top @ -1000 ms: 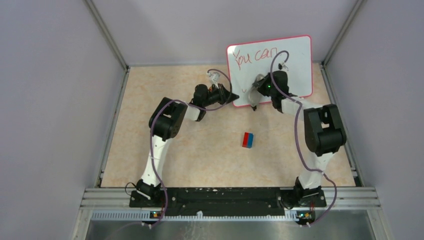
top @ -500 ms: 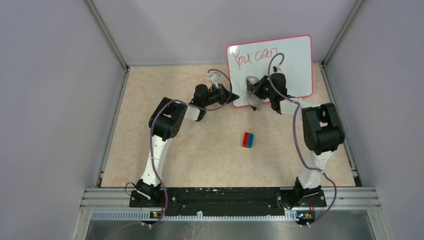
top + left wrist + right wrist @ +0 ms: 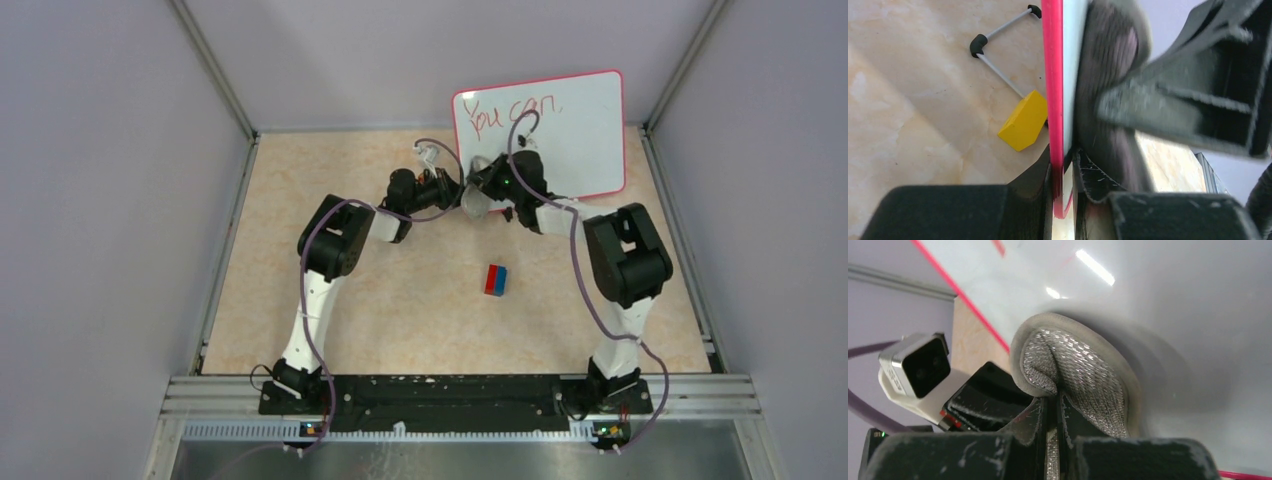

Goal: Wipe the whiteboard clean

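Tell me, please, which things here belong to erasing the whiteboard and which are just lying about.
In use: glossy white whiteboard with red-pink frame; grey mesh wiping cloth in right gripper; left gripper clamping the board's edge.
Lying about: small red-and-blue block.

Open tabletop [image 3: 300, 170] left and near; block [image 3: 496, 280] stands mid-table, whiteboard [image 3: 585, 135] blocks far right

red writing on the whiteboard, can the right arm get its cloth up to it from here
Probably yes. The right gripper is shut on the grey cloth against the lower left of the whiteboard, with bare board up to the red writing. The left gripper only clamps the left edge.
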You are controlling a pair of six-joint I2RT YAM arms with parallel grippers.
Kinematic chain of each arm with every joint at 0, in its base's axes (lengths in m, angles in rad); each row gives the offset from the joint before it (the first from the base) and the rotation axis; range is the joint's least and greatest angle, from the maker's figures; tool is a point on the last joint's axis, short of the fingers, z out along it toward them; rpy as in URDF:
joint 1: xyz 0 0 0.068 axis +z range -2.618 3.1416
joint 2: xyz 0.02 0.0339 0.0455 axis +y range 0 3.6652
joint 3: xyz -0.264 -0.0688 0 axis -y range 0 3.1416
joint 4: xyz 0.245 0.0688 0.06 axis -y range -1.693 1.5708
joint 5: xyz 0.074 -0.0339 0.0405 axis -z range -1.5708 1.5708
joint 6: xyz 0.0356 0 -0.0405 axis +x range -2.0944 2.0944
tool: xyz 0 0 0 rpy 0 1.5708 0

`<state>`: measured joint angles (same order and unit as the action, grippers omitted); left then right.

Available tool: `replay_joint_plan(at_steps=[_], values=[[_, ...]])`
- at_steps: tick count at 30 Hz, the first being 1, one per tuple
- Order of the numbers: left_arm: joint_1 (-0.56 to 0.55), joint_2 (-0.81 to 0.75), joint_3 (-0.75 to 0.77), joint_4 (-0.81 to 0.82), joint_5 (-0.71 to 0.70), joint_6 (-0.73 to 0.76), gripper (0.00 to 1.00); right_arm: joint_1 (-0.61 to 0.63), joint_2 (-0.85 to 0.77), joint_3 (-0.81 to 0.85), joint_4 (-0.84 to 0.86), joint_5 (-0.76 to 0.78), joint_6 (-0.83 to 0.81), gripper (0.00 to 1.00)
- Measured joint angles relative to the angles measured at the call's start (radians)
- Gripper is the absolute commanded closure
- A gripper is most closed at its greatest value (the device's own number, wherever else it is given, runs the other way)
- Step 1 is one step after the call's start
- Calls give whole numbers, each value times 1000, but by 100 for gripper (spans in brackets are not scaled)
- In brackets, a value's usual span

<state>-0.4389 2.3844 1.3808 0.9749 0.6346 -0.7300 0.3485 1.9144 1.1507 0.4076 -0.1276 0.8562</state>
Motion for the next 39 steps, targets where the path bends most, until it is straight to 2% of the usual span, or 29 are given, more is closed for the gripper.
replay_joint_plan(at_steps=[5,15,28,32,37,39], values=[[6,0,-3,-3,3,4,100,41,29,-4,44,-2,49,100],[3,0,-3,-2,0,6,100,-95,-9,-128,104,-89,116,100],[5,0,-3,-2,2,7,100,4,24,-69,123,-31,125,100],[4,0,-3,-1,1,7,100,-53,6,-112,129,-75,120,100],[3,0,-3,3,1,7,100,-220,-55,-183,100,-87,88,100],[3,0,-3,6,2,7,100,-251,-62,-183,101,-74,73,100]])
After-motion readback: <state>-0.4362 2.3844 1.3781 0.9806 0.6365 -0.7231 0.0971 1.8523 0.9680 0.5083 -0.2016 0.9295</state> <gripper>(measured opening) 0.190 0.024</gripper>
